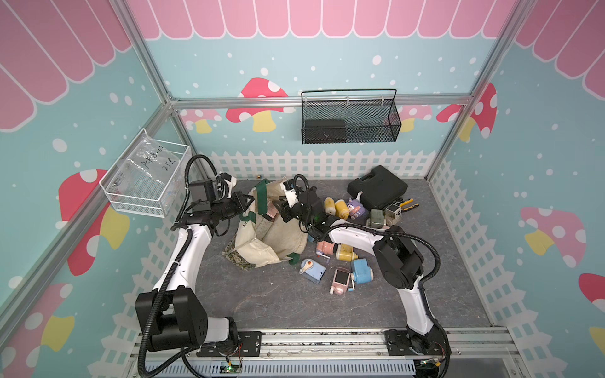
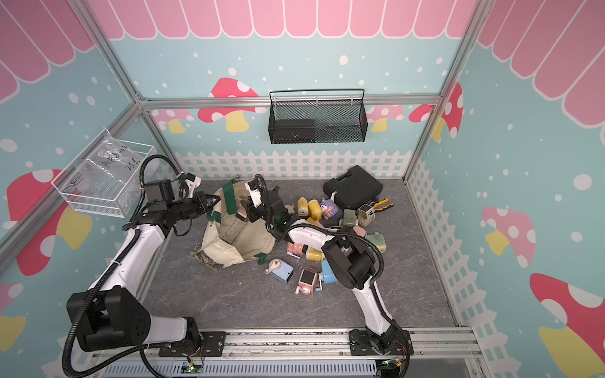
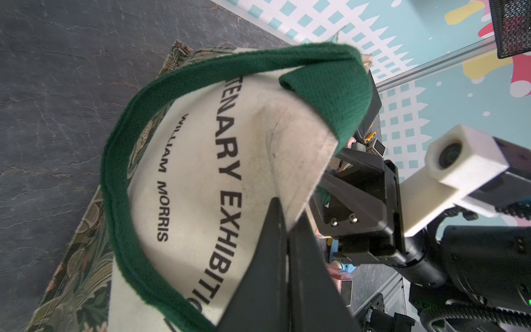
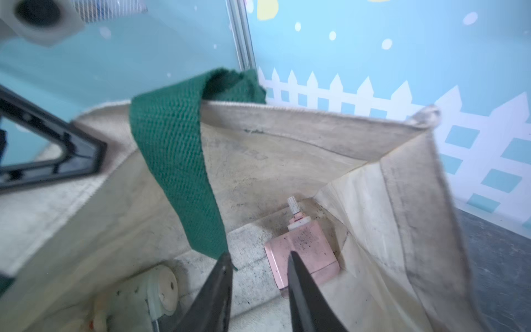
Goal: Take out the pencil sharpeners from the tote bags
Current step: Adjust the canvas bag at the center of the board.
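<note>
Pincer left point(image 3: 283, 202) clamped on tote bag point(image 3: 201, 178) rim | pincer right point(image 4: 258, 257) narrowly parted, empty, over pink sharpener point(image 4: 309, 244)

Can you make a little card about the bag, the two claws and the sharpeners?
bag: open, on table
left gripper: shut on bag rim
right gripper: open, in bag mouth, over pink sharpener
also in bag: pale sharpener
outside: blue sharpener and many more beside bag

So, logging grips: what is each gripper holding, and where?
Left gripper pinches the rim of the cream canvas tote bag near its dark green strap; the right gripper, open, holds nothing.
</note>
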### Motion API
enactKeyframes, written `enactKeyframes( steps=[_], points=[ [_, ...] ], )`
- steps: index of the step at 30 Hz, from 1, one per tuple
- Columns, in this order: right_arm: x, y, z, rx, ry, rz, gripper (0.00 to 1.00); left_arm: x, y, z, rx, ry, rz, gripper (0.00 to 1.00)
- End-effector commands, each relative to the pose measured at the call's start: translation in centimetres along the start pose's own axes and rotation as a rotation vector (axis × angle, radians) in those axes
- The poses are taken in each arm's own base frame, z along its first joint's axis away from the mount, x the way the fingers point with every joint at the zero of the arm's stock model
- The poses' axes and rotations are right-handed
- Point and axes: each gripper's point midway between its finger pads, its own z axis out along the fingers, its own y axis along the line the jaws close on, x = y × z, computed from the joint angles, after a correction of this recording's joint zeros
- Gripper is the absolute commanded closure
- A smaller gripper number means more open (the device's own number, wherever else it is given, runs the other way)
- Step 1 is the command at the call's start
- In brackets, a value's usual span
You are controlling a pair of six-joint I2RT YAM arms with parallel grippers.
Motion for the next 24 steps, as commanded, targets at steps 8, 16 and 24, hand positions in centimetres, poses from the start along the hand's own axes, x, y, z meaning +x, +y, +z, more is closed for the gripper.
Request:
enactKeyframes(
  steps=[8,16,24],
  points=[
    [9.7,0.4,2.5,0.177,0.251,0.336,0.32,0.4,-1.7,0.3,0.028,0.012,0.044,1.0],
    [11.8,-3.2,4.0,0.254,0.206,0.66,0.24,2.4,-4.1,-0.2,0.032,0.034,0.112,1.0],
    [9.6,-3.6,8.2,0.046,0.086,0.823,0.23,5.1,-6.9,-2.6,0.181,0.065,0.15,1.0]
  ],
)
